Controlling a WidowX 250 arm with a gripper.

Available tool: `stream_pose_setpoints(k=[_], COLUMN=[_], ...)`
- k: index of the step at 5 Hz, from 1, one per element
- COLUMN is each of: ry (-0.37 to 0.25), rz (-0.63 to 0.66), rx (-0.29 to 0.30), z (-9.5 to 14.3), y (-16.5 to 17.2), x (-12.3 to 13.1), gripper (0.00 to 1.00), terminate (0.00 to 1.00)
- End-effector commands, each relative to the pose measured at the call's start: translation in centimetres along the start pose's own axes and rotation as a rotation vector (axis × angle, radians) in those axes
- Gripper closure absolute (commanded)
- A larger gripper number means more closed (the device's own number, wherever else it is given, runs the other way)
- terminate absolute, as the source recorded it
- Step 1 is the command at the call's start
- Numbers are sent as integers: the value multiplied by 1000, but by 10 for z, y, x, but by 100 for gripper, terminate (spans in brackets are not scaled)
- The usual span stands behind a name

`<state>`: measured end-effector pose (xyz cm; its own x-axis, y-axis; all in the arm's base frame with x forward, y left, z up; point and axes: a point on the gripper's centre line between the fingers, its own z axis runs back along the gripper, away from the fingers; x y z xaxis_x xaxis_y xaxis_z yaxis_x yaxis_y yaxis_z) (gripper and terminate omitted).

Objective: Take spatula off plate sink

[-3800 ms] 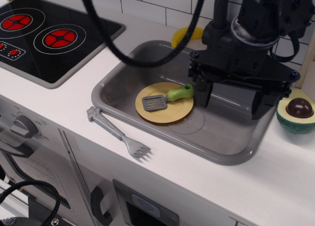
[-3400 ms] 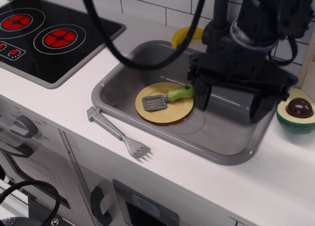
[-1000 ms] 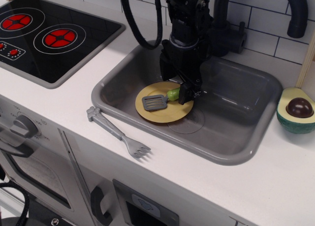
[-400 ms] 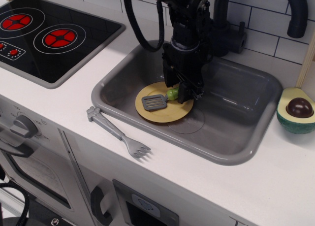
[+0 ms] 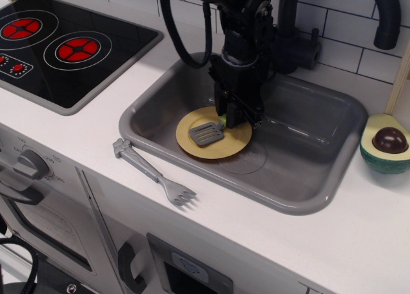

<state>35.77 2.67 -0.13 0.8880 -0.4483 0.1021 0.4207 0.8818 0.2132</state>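
The spatula point(image 5: 206, 133) has its grey slotted blade over the mustard-yellow plate point(image 5: 221, 148), which lies on the floor of the grey sink point(image 5: 211, 173). Only a sliver of its lime-green handle point(image 5: 223, 120) shows between the black fingers. My gripper point(image 5: 234, 117) reaches straight down into the sink at the plate's far right edge and is shut on the handle. The blade looks slightly tilted and sits nearer the gripper than the plate's left side.
A grey toy fork point(image 5: 154, 172) lies on the white counter in front of the sink. A black stovetop point(image 5: 57, 44) is at the left. A black faucet point(image 5: 333, 12) stands behind the sink. An avocado half point(image 5: 384, 143) sits at the right.
The gripper came down from the right onto the handle and closed on it. In the last half second the blade shifted right and turned, with the handle now hidden in the fingers.
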Motion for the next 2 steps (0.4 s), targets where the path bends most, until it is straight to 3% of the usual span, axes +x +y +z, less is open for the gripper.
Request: stream_pose_setpoints(k=[1, 2], ry=[-140, -163], rz=[50, 79], rx=[90, 55], z=[56, 80], y=[17, 7], x=[19, 18], gripper=[100, 100], terminate=[0, 0])
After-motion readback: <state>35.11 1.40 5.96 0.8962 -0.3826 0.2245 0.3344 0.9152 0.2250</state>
